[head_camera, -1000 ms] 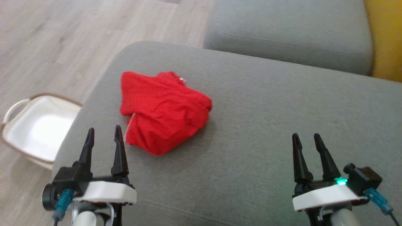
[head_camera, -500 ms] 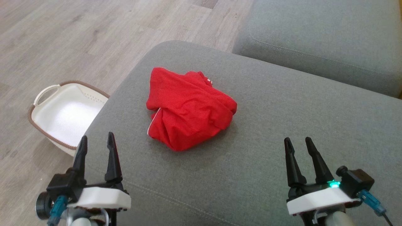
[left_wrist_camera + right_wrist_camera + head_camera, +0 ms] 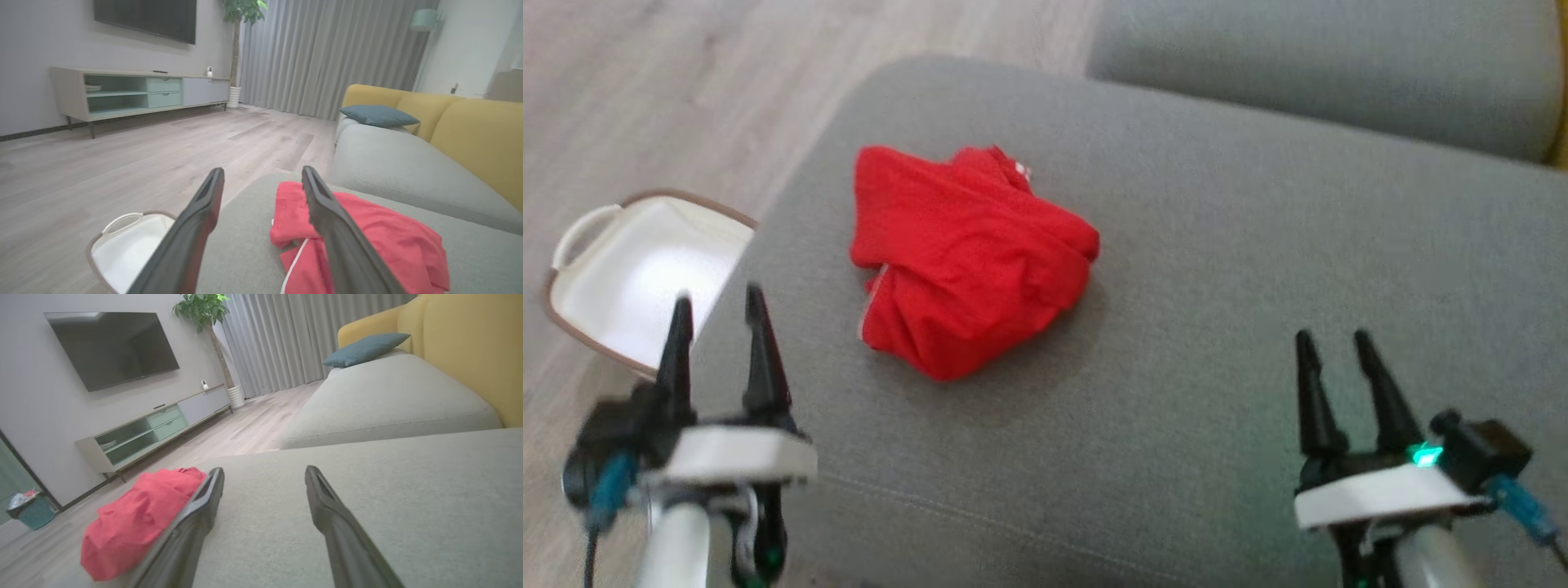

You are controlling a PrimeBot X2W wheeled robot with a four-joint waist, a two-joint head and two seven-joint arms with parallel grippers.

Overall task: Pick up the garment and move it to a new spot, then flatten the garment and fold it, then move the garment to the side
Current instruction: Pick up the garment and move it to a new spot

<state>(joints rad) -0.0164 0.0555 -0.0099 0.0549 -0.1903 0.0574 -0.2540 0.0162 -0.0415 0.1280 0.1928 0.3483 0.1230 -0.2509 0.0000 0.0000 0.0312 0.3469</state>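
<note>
Both of my grippers are wide open and holding nothing. The left gripper (image 3: 718, 296) has its two long dark tapered fingers spread apart, hanging over the left edge of the cushion. The right gripper (image 3: 1333, 335) is the same, fingers parted, out over the right side.

The crumpled red fabric garment (image 3: 968, 261) sits in a soft lumpy heap on the broad grey woven sofa cushion (image 3: 1241, 269), toward its left half. It's full of creases and folds, with layers tucked over each other, and a thin white piping line (image 3: 872, 304) runs along one edge. It's up ahead and to the right of my left gripper, not touching it, and well apart from the right one. In the left wrist view one of my fingers crosses in front of it. The weave looks fine and matte, though the head view is a bit blurry.

The cushion has rounded corners and a stitched seam near me. A second grey cushion (image 3: 1323, 73) butts up behind it, with a mustard-yellow upholstered sofa back (image 3: 478, 134) and a flat teal throw pillow (image 3: 378, 115) further along.

Down on the pale wood-grain plank floor (image 3: 645, 90), just beside the cushion's left edge, is a white plastic laundry basket with a brown rim (image 3: 572, 327) and a loop handle.
</note>
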